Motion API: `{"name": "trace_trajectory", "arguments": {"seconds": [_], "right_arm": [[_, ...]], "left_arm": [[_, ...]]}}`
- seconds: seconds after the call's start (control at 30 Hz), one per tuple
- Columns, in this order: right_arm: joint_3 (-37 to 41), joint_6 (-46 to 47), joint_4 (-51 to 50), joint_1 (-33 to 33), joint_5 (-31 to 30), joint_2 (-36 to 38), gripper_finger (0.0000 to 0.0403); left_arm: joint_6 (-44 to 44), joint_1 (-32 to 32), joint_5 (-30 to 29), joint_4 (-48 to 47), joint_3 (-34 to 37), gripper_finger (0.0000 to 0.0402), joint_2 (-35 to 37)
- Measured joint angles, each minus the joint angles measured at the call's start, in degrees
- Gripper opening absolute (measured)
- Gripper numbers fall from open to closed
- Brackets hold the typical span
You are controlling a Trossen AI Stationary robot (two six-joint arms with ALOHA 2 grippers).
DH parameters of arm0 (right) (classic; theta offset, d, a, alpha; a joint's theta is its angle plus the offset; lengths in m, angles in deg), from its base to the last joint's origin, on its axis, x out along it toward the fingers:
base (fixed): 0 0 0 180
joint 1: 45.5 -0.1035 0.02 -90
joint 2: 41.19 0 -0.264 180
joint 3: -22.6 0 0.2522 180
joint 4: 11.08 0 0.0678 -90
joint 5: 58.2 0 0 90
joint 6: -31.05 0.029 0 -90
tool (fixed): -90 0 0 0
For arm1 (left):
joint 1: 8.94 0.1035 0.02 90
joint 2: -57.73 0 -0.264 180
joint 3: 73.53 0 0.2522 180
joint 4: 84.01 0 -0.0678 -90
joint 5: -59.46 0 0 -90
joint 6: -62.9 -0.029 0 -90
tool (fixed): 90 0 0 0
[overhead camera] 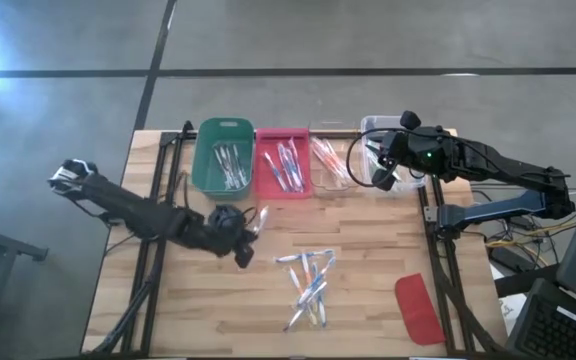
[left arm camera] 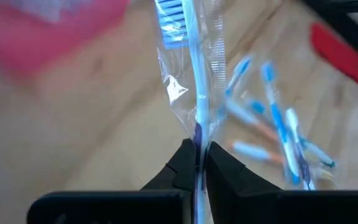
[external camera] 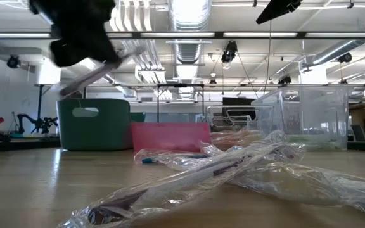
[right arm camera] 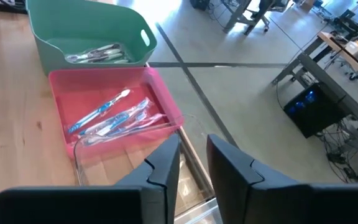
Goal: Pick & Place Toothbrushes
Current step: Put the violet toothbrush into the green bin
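Left wrist view: the left gripper (left arm camera: 197, 163) pinches a blue toothbrush (left arm camera: 188, 74) in its clear wrapper, pointing straight out ahead. The pink bin (overhead camera: 284, 165) waits ahead. The right gripper (right arm camera: 192, 165), slightly open and empty, hovers over the clear bins.

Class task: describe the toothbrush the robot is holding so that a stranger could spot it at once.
Start at the green bin at the table's far edge, then come toward the left gripper just in front of it. The blue toothbrush pinched there, in clear wrapping, is the only one lifted off the table.
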Motion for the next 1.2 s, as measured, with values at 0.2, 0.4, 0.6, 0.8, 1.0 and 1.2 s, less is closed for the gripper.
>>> {"name": "trace_trajectory", "arguments": {"seconds": [0.2, 0.4, 0.6, 0.8, 1.0, 1.2], "right_arm": [[0.00, -0.15, -0.13, 0.00, 0.00, 0.00, 0.0090], [0.00, -3.15, -0.09, 0.00, -0.06, 0.00, 0.0096], [0.00, -8.67, -0.10, -0.02, -0.09, 0.00, 0.0077], [0.00, -8.52, -0.17, 0.00, -0.09, -0.02, 0.0053], [0.00, -7.67, -0.15, 0.00, -0.07, -0.04, 0.0049], [0.00, -7.47, -0.14, 0.00, -0.04, -0.04, 0.0067]], "left_arm": [[-21.10, 6.37, -0.09, 3.86, -0.79, 0.0019, 3.93], [-46.85, 9.62, 0.78, 3.77, -3.83, 0.0019, 5.70], [-84.07, 12.38, 1.20, 3.46, -8.97, 0.0019, 5.66], [-105.91, 20.20, 1.14, -8.05, -17.23, 0.0019, 5.66], [-123.46, 32.46, 4.76, -17.50, -25.01, 0.0019, 5.62], [-136.82, 44.93, 15.08, -17.99, -27.54, 0.0019, 5.59]]}}
